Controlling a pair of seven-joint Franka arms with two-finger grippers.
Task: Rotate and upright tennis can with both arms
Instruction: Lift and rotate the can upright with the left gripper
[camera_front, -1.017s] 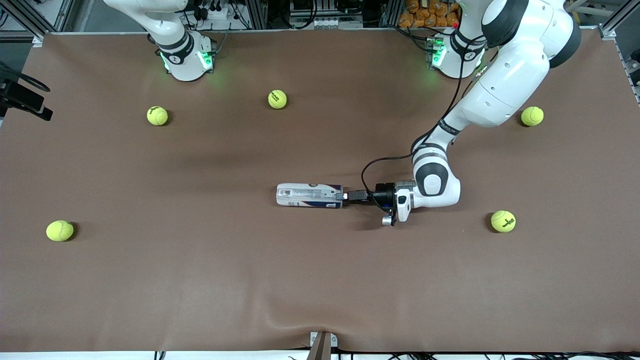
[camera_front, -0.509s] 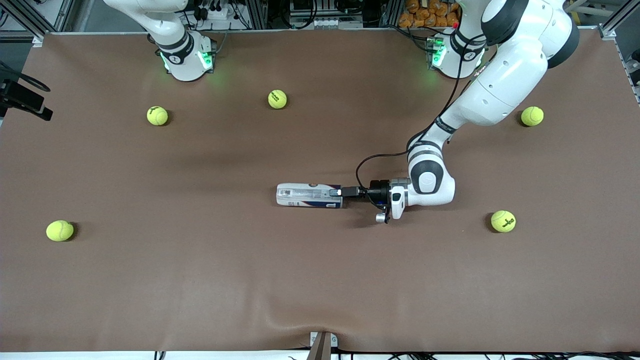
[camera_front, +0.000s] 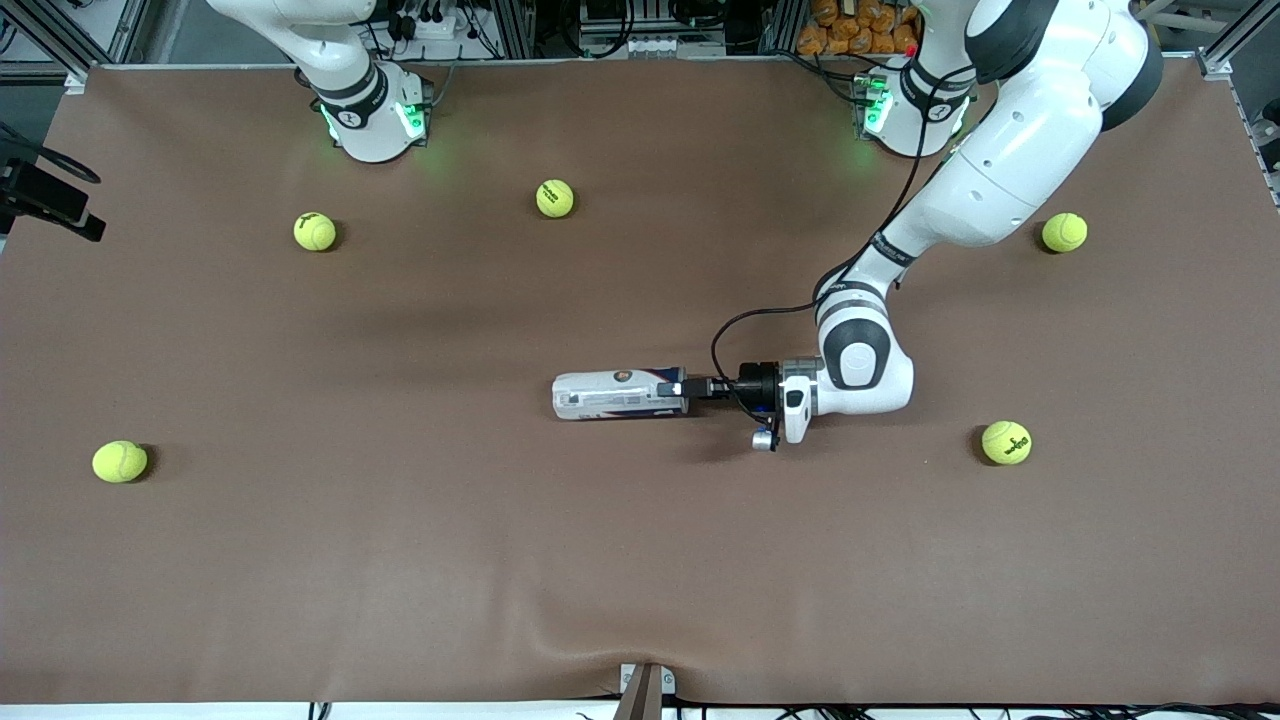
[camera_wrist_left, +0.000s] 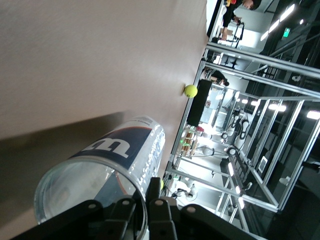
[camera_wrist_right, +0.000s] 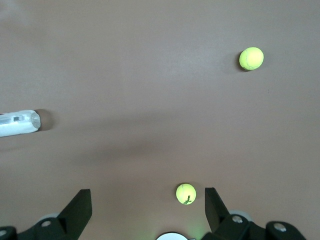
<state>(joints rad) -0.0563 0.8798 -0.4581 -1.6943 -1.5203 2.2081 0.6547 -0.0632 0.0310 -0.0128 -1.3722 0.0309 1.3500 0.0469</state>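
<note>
The tennis can (camera_front: 620, 395) lies on its side in the middle of the brown table, a clear tube with a navy and white label. My left gripper (camera_front: 673, 388) is at the can's end toward the left arm's end of the table, shut on the rim of that open end. In the left wrist view the can (camera_wrist_left: 112, 160) shows its W logo, and the gripper (camera_wrist_left: 147, 202) pinches its rim, one finger inside and one outside. My right gripper (camera_wrist_right: 147, 210) is open and empty, waiting high over the table near its base. It sees the can's other end (camera_wrist_right: 17, 124).
Several yellow-green tennis balls lie scattered: one (camera_front: 1006, 442) near the left arm's elbow, one (camera_front: 1064, 232) by the left arm's base, two (camera_front: 555, 198) (camera_front: 315, 231) near the right arm's base, and one (camera_front: 120, 461) toward the right arm's end.
The left gripper has slid a little farther onto the can's end and closed on its rim. The can has rolled slightly about its axis. The right arm has not moved.
</note>
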